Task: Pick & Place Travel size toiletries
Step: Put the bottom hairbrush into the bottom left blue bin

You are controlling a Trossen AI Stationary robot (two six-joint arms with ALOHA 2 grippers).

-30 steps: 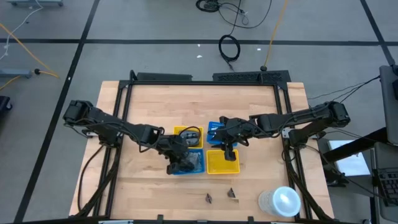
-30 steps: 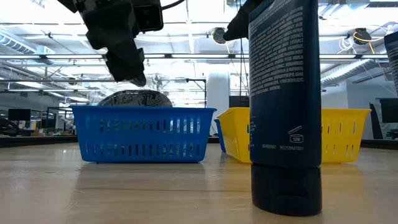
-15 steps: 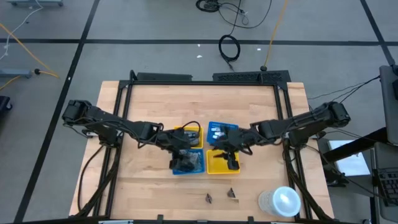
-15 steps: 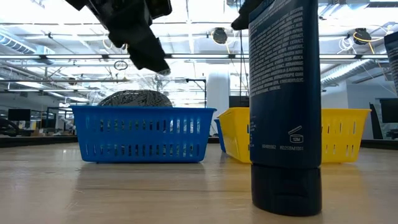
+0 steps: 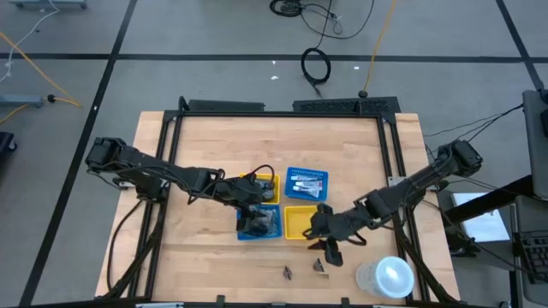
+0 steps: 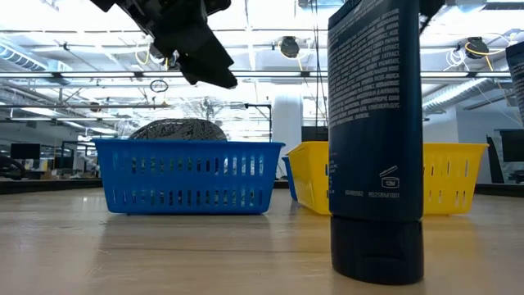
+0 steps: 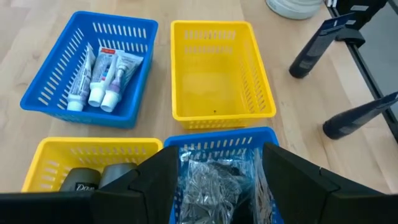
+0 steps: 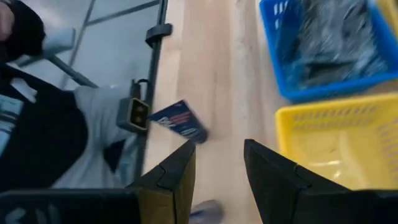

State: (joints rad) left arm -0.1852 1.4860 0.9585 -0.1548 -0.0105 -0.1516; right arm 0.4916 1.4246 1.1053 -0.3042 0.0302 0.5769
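Three small white tubes, the travel size toiletries [image 7: 102,74], lie side by side on the bottom of the far blue basket [image 5: 306,181]. My left gripper [image 5: 251,214] hangs open above the near blue basket [image 7: 217,140], with nothing between its fingers. That basket is heaped with crinkly silvery packets [image 7: 214,180]. My right gripper [image 5: 330,251] is open and empty over the bare table, to the right of the near yellow basket [image 5: 298,222] and close to the table's near edge. Its wrist view shows wood and part of a dark bottle between the fingers [image 8: 180,177].
The near yellow basket [image 7: 217,68] holds nothing. The far yellow basket [image 5: 259,186] holds dark objects. Two dark bottles [image 5: 287,272] [image 5: 319,267] and a white round container [image 5: 385,278] stand by the near edge. One bottle [image 6: 377,139] fills the low view's middle.
My right gripper has swung from over the far blue basket, past the near yellow one, toward the table's near edge and a little right, rolling as it went. My left gripper has risen a little above the heaped blue basket and turned.
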